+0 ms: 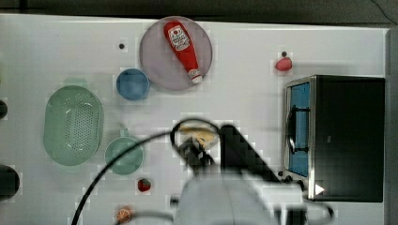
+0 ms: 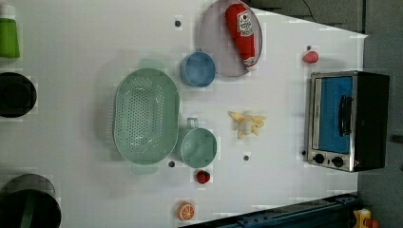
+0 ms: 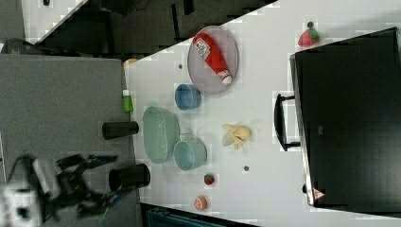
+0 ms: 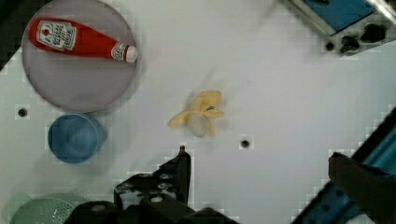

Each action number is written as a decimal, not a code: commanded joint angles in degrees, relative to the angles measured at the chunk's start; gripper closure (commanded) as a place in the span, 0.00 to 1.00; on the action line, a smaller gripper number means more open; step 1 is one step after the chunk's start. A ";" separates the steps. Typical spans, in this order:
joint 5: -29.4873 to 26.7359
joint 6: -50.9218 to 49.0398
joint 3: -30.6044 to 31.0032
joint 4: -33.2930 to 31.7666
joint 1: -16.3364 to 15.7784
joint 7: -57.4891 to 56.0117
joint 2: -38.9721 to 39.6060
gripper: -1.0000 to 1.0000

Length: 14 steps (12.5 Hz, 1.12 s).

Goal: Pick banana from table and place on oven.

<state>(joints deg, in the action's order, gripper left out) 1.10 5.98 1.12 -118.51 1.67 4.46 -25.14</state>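
Banana: lies free on the white worktop, centre of the wrist frame, peel strips splayed, long axis running roughly level across the left view. End effector: fingers spread wide, empty, poised above the fruit. Oven: mid-right of the left view, well apart from the banana.

A white counter is seen under even light. Beside it, a grey carpeted floor is noted. A blue metal frame is set along the counter's edge, with dark flooring beyond.
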 commanded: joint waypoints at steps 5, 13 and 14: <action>-0.36 19.98 0.18 -8.02 -0.05 -1.36 20.20 0.00; -0.41 47.05 0.82 -19.32 -0.43 7.56 34.18 0.00; -0.41 48.12 1.57 -19.34 -0.59 8.97 36.11 0.00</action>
<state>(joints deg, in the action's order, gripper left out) 1.23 54.16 1.67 -136.86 1.17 7.12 8.83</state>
